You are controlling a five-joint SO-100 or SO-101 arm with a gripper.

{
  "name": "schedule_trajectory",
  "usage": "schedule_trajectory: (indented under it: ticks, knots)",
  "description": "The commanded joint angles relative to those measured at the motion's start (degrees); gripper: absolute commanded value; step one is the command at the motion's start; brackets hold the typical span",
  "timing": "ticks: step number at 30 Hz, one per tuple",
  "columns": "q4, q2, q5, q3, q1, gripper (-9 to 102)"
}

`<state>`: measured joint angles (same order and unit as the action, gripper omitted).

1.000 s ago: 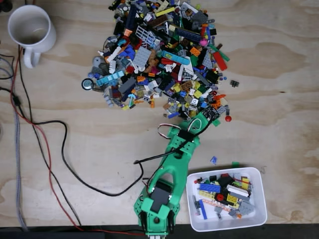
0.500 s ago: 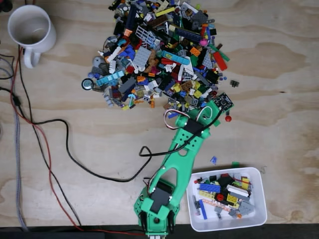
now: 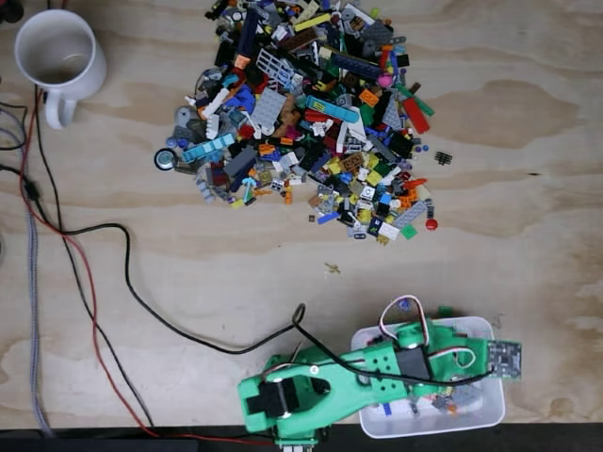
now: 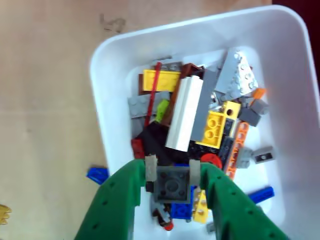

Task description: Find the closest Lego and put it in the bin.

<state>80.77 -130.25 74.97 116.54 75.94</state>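
**Lego piece held over the bin, ready for release**

Grey Lego plate [image 4: 172,186], square and studded, sits clamped between the two green fingers of the gripper [image 4: 172,185] in the wrist view, its edges pressed against the pale pads [image 4: 150,172]. It hangs above the inside of the white bin [image 4: 110,55], over a heap of sorted pieces: a long white brick [image 4: 184,112], a yellow brick [image 4: 216,127], an orange beam [image 4: 240,142]. In the fixed view the green arm [image 3: 358,381] reaches to the right across the bin [image 3: 495,405], well apart from the Lego pile [image 3: 301,104] higher on the plywood table [image 3: 528,188]. The step in hand appears to be the drop. The next move calls for parting the fingers so the plate falls inside the walls, then lifting clear without dragging other pieces out.
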Motion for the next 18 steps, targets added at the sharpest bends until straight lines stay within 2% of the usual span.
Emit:
schedule_trajectory:
  ticks: [1,5,7,11,14,18]
  knots:
    - [-2.46,-5.1,4.92,3.6,7.56,10]
    - [-5.01,-6.06,5.19,5.36,8.0,16]
    - [-6.42,-6.15,5.54,5.62,7.82,23]
    - [-9.14,-7.38,3.34,4.83,4.13,25]
    - [-8.09,-9.84,0.7,1.58,-5.1,20]
    - [-5.36,-16.17,1.05,1.14,-24.87,19]
